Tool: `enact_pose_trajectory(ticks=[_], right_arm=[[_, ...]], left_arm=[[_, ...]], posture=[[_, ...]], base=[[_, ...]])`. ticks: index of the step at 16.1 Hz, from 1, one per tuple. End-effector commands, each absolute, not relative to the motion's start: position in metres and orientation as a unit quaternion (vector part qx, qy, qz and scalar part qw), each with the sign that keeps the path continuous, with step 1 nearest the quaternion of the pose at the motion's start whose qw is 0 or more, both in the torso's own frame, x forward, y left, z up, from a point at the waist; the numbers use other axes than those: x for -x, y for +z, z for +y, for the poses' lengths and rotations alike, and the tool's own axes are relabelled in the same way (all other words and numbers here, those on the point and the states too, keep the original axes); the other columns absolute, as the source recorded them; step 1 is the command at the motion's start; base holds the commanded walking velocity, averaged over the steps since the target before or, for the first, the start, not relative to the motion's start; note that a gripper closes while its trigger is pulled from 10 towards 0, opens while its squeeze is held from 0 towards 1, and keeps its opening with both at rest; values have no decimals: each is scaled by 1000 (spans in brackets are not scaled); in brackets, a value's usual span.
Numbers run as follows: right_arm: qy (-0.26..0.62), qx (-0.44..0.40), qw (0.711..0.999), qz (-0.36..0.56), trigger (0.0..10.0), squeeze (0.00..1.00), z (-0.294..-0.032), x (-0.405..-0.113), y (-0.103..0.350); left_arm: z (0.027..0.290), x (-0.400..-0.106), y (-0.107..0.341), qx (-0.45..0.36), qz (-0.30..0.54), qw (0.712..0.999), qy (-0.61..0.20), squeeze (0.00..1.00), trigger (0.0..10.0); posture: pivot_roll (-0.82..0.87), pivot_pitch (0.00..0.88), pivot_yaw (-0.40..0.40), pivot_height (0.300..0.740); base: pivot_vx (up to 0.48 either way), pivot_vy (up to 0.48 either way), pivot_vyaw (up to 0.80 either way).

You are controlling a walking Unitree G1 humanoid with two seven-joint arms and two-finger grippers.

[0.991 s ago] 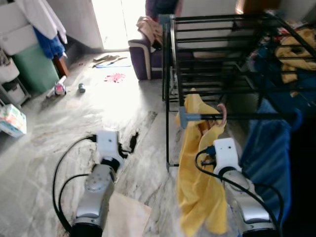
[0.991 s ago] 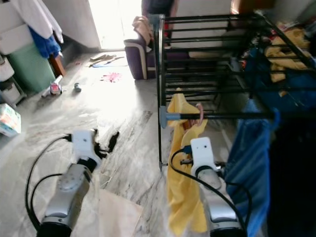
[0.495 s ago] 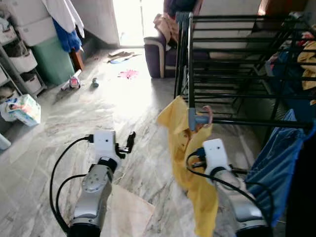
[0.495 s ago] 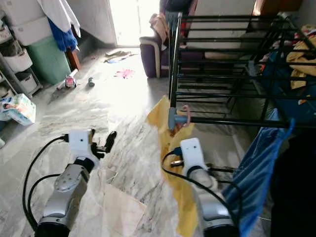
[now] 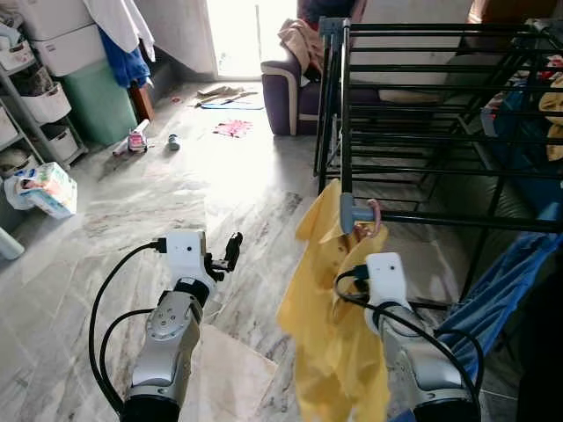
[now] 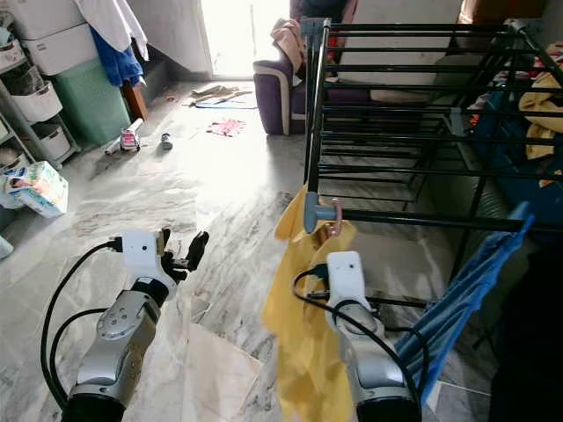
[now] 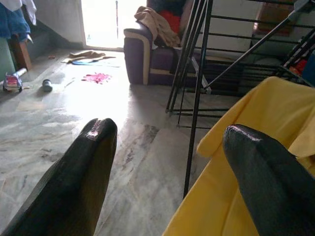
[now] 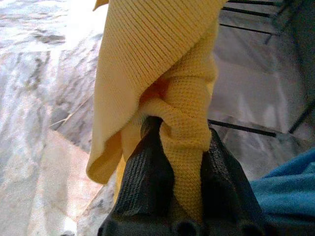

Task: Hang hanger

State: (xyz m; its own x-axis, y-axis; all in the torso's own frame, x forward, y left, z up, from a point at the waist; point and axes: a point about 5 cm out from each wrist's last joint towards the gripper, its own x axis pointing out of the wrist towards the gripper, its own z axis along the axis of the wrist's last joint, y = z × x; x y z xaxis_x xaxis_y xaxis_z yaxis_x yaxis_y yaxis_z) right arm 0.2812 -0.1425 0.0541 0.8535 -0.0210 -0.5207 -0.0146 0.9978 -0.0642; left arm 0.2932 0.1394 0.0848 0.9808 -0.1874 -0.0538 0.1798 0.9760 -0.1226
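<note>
A yellow garment (image 5: 327,308) hangs from a hanger whose pink hook (image 5: 375,216) sits at the front rail (image 5: 457,221) of the black drying rack, right beside the rail's grey corner joint (image 5: 347,211). My right gripper (image 8: 179,129) is just below the hook, shut on a fold of the yellow knit cloth; the hanger's body is hidden under the cloth. My left gripper (image 5: 231,250) is held out over the marble floor to the left of the garment. It is open, its fingers (image 7: 93,147) wide apart with nothing between them.
A blue garment (image 5: 493,286) drapes from the same rail to the right. More clothes lie on the rack's far right. A purple sofa (image 5: 295,83), a green bin (image 5: 97,105), shelves, a tissue pack (image 5: 48,189) and floor litter lie beyond. A beige floor tile lies underfoot.
The view has swung and pulled back, showing more of the room at the left. The yellow garment has swayed under the rail; the hook stays by the corner joint. Both grippers keep their states.
</note>
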Motion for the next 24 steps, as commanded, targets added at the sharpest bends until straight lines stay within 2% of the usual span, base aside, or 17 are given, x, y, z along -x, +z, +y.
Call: enact_pose_trajectory(ticks=[1,3,13,14,15,20,24], right_arm=[[-28,29,965,261,10000,0,-151,-286,59],[-25,38,971,235,10000,0,-152,-291,67],[19,12,955,295,10000,0,-139,-277,46],[18,10,956,292,10000,31,-140,-278,47],[17,8,958,285,10000,1000,-142,-278,49],[15,43,971,235,10000,1000,-148,-277,65],[8,119,981,154,10000,1000,-164,-247,88]], left_arm=[[140,-295,87,57,32,993,-95,0,10000],[141,-295,87,57,34,993,-95,0,10000],[141,-296,84,50,46,994,-85,0,10000],[142,-296,83,47,50,995,-78,0,10000],[142,-296,83,45,51,995,-74,0,10000],[145,-294,81,29,59,996,-61,0,10000],[161,-284,84,0,55,997,-60,0,10000]], posture=[[-41,0,57,740],[-41,0,61,740],[-42,0,61,740],[-42,0,59,740],[-41,0,58,740],[-42,0,56,740],[-58,15,58,740]], base=[[0,0,0],[0,0,0],[0,0,0],[0,0,0],[0,0,0],[0,0,0],[0,0,0]])
